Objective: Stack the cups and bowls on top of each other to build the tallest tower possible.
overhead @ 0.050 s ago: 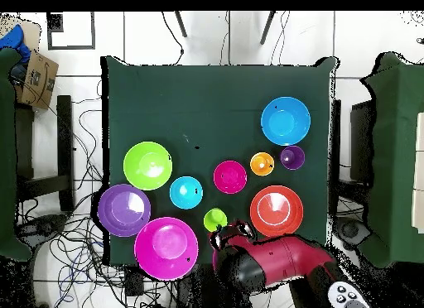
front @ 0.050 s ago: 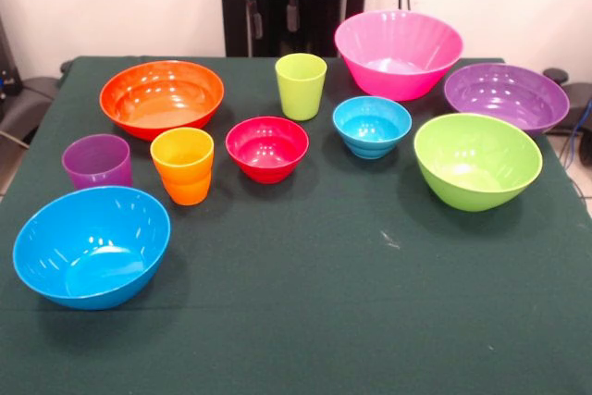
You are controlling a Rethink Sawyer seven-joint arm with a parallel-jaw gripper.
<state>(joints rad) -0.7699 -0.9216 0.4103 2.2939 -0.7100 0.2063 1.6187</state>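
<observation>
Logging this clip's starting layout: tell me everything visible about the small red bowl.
The small red bowl is glossy plastic, round, deep pinkish red, with light glints inside. It stands upright and empty on the green cloth near the table's middle, not stacked. In the front view the orange cup is to its left, the light blue bowl to its right and the lime cup behind. Nothing touches it.

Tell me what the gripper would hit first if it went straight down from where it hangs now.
Probably the lime green cup: overhead, the gripper hangs just beside it at the table's edge. It may miss the rim and meet bare cloth; depth is unclear.
</observation>
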